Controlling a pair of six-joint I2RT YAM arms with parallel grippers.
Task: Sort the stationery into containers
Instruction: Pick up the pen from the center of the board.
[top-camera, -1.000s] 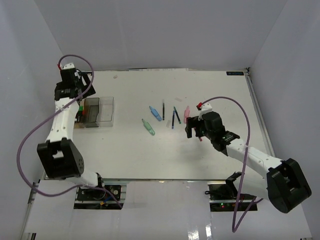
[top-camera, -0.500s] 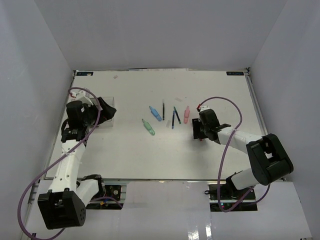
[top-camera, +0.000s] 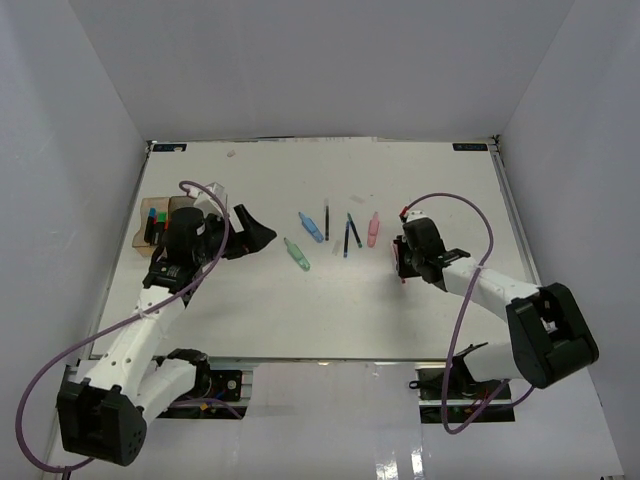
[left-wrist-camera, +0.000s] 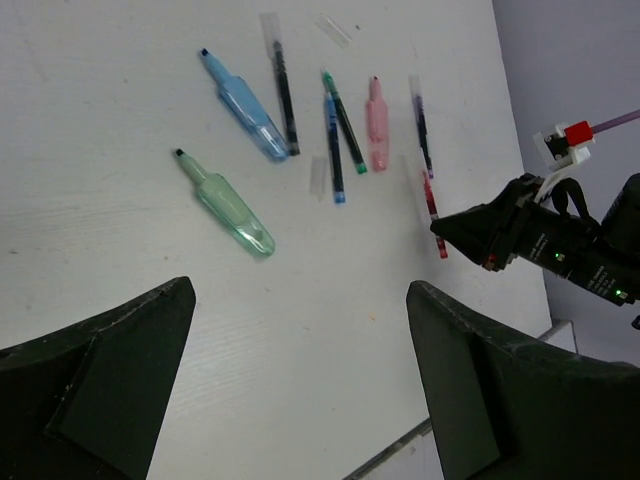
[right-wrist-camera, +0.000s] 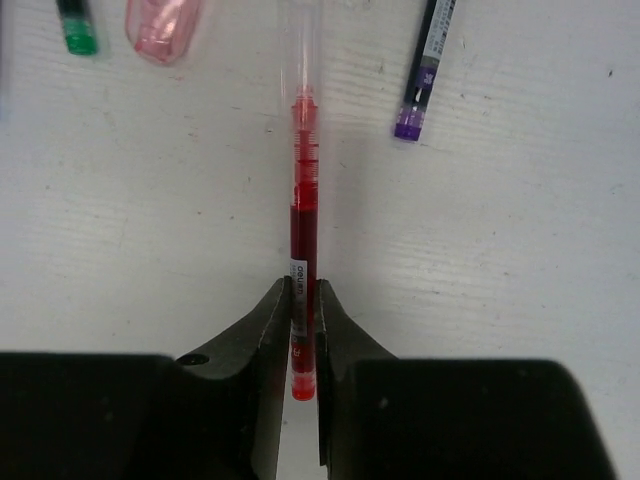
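On table (top-camera: 450, 180): 3 pastel tapered pcs, i.e. blue tapered pc (left-wrist-camera: 245, 105), green tapered pc (left-wrist-camera: 225, 205), pink tapered pc (left-wrist-camera: 377, 125). 5 thin pens: black pen (left-wrist-camera: 283, 85), blue pen (left-wrist-camera: 333, 150), green pen (left-wrist-camera: 343, 120), purple pen (left-wrist-camera: 422, 125), red pen (right-wrist-camera: 303, 230). Containers (top-camera: 150, 226) sit at table's 9 o'clock, partly behind L arm. A few coloured caps show inside, no. unclear.

R arm lies low, reaching in from 4 o'clock. Right gripper (right-wrist-camera: 303, 300) is down at the surface at 3 o'clock of the cluster, jaws pinched tight on red pen's near end.

L arm comes in from 8 o'clock. Left gripper (top-camera: 255, 232) has jaws spread wide w/ nothing between, aimed toward 3 o'clock at the pens.
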